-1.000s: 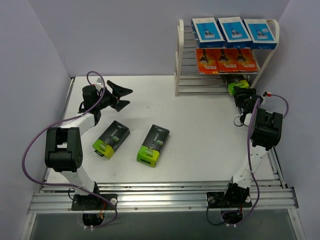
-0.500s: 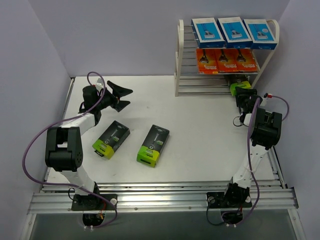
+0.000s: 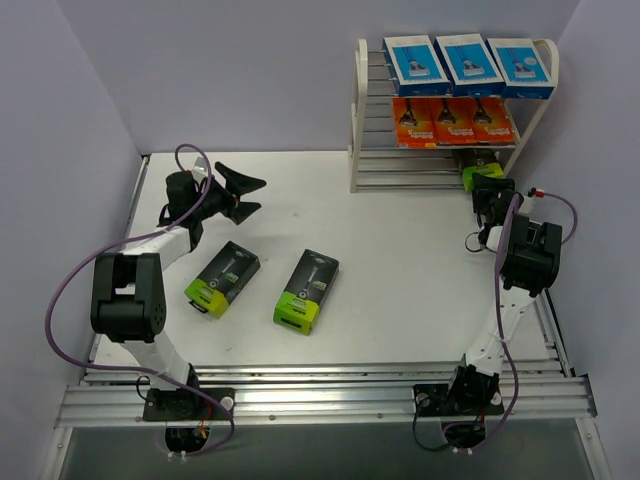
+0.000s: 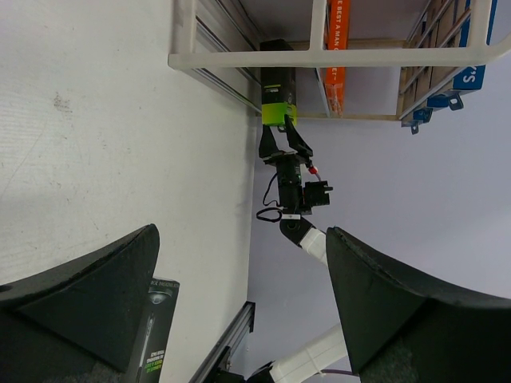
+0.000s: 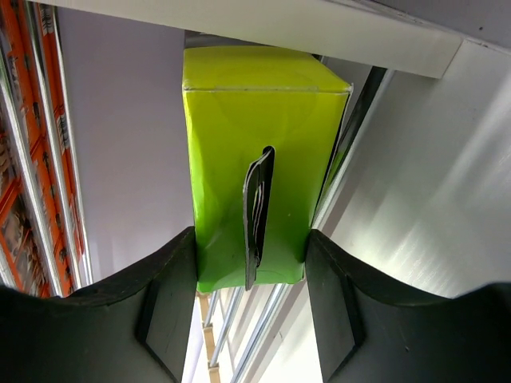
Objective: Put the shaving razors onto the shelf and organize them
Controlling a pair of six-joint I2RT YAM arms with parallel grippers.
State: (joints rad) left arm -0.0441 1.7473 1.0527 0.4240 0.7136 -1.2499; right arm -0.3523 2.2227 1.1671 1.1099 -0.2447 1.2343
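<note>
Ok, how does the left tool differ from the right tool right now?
The left tool stands wide open and empty; the right tool is closed on a lime-ended razor pack. The left tool is over the table's left side, far from the shelf; the right tool is at the shelf's bottom tier. Both are black.

1. My right gripper (image 5: 250, 267) is closed on a black-and-lime pack (image 5: 255, 120) at the right end of a lower tier of the shelf (image 3: 356, 120). A cream frame bar (image 5: 263, 28) sits close above the pack.
2. Three blue packs (image 3: 468, 62) fill the top tier and three orange packs (image 3: 452, 118) fill the middle one, so neither has a free slot.
3. Left of my pack, the lower rods (image 3: 405, 168) lie bare.
4. The right wall (image 3: 600, 200) stands close beside my right arm.
5. My left gripper (image 3: 258, 196), jaws wide, hovers far left, with open table (image 3: 400, 260) between it and the shelf.
6. Two loose packs (image 3: 222, 277) lie near centre, with a gap between them.
</note>
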